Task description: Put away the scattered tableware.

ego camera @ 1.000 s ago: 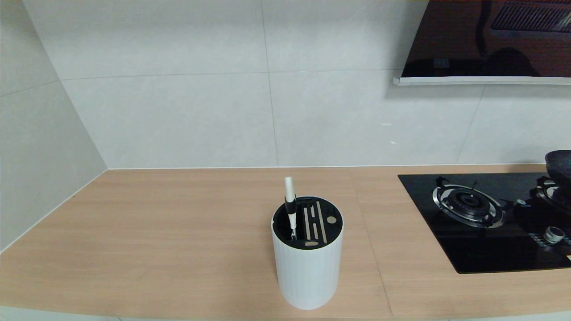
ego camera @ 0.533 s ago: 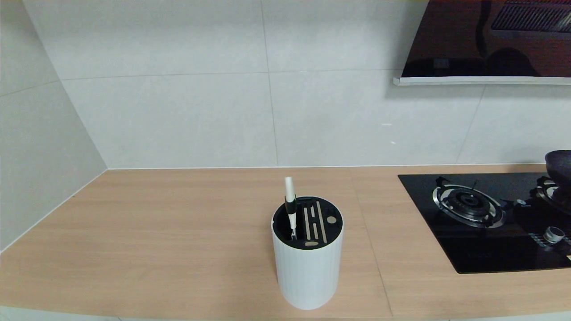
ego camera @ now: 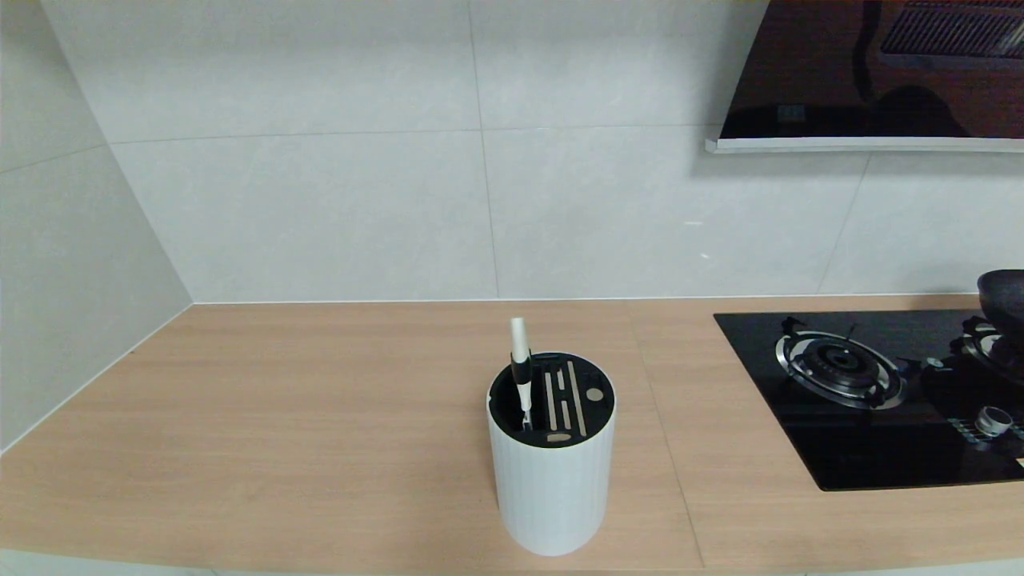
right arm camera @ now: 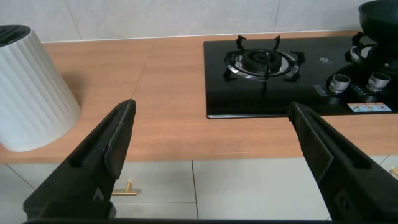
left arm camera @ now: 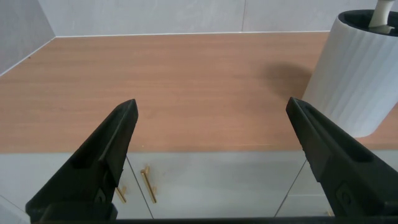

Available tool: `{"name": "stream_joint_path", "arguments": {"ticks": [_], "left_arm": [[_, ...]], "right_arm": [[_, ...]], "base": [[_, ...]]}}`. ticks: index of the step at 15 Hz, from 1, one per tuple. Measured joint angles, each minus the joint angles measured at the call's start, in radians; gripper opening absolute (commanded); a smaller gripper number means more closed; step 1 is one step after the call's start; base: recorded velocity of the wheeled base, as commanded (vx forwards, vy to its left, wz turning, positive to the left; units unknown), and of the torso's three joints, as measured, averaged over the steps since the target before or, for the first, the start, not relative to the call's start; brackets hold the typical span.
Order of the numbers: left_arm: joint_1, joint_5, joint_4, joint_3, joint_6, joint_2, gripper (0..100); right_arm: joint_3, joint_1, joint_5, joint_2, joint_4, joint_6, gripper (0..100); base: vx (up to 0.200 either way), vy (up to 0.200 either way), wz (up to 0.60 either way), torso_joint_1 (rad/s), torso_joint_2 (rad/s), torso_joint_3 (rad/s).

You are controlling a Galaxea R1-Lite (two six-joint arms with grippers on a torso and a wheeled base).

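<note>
A white ribbed cutlery holder [ego camera: 552, 472] with a black slotted top stands on the wooden counter [ego camera: 320, 416] near its front edge. One utensil with a white and black handle [ego camera: 520, 360] sticks upright out of its left compartment. The holder [left arm camera: 357, 74] also appears in the left wrist view, and again as the holder [right arm camera: 31, 87] in the right wrist view. My left gripper [left arm camera: 211, 134] hangs open in front of the counter edge, left of the holder. My right gripper [right arm camera: 211, 134] is open too, before the counter edge between the holder and the stove, with nothing between its fingers.
A black gas hob [ego camera: 880, 392] with burners and knobs fills the counter's right side; a dark pot [ego camera: 1004, 292] sits on its far burner. A range hood [ego camera: 872, 80] hangs above it. Tiled walls close the back and left. Cabinet fronts with brass handles [left arm camera: 148, 184] lie below the counter.
</note>
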State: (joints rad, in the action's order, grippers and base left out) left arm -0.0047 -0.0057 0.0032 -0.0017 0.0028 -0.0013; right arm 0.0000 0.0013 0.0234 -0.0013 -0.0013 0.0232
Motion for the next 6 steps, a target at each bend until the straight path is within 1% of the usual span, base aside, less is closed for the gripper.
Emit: {"name": "stream_joint_path", "arguments": {"ticks": [6], "left_arm": [[0.0,0.0,0.0,0.0,0.0,0.0,100]], "right_arm": [[0.0,0.0,0.0,0.0,0.0,0.0,100]], "base": [[0.0,0.0,0.0,0.0,0.0,0.0]]}}
